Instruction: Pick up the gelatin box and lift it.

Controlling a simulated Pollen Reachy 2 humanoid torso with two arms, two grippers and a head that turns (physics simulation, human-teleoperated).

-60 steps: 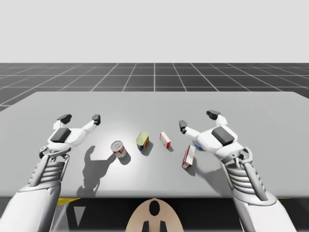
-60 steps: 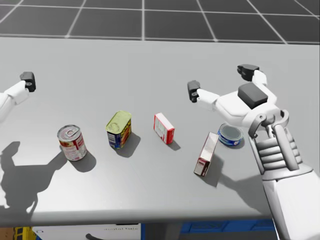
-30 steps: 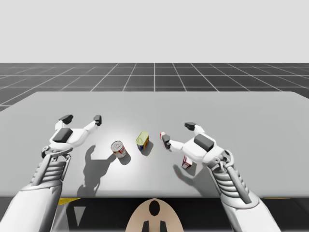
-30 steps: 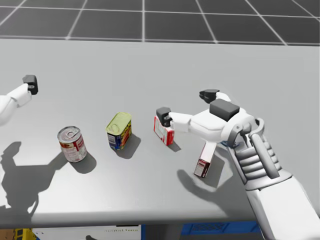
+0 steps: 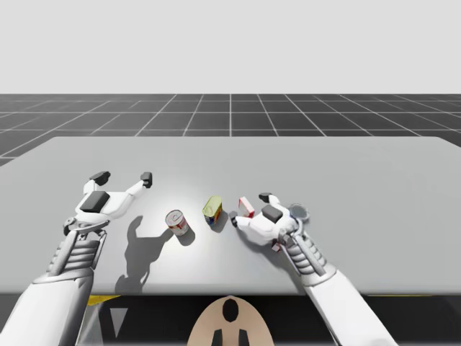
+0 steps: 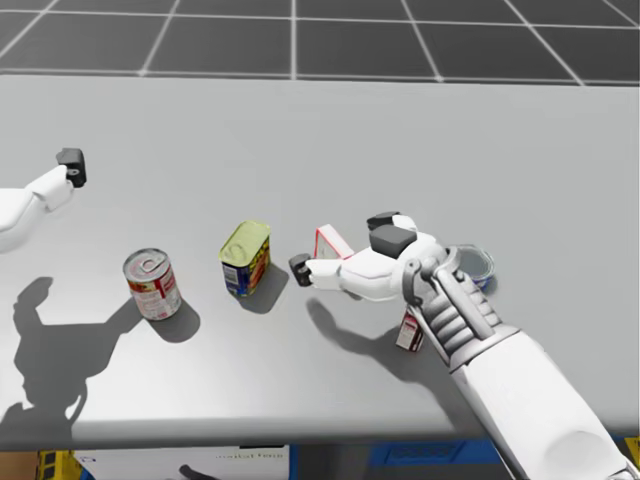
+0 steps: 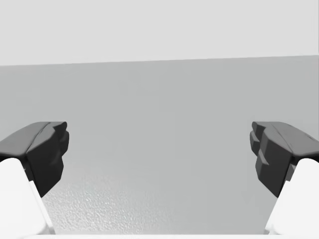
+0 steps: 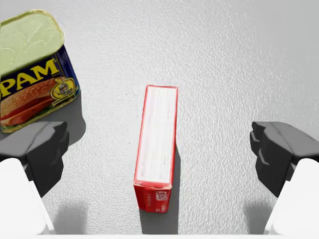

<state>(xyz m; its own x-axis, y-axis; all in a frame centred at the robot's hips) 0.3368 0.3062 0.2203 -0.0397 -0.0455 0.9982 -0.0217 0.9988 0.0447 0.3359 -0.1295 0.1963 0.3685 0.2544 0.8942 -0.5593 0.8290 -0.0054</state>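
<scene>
The gelatin box is a small red box with a white face, lying on the grey table between the blue tin and the flat round can. It also shows in the high view and in the head view. My right gripper hangs open just above it, one finger on each side, neither touching. The same gripper straddles the box from above. My left gripper is open over bare table at the left, with nothing between its fingers.
A red-and-white soup can stands left of a blue rectangular tin with a yellow-green top; that tin lies close beside one right finger. A taller red-and-white box lies partly under my right forearm. A flat blue round can sits behind it.
My right arm has swung left and down, bringing its open gripper from the flat blue can to over the gelatin box. My head has turned a little. The left arm has barely moved.
</scene>
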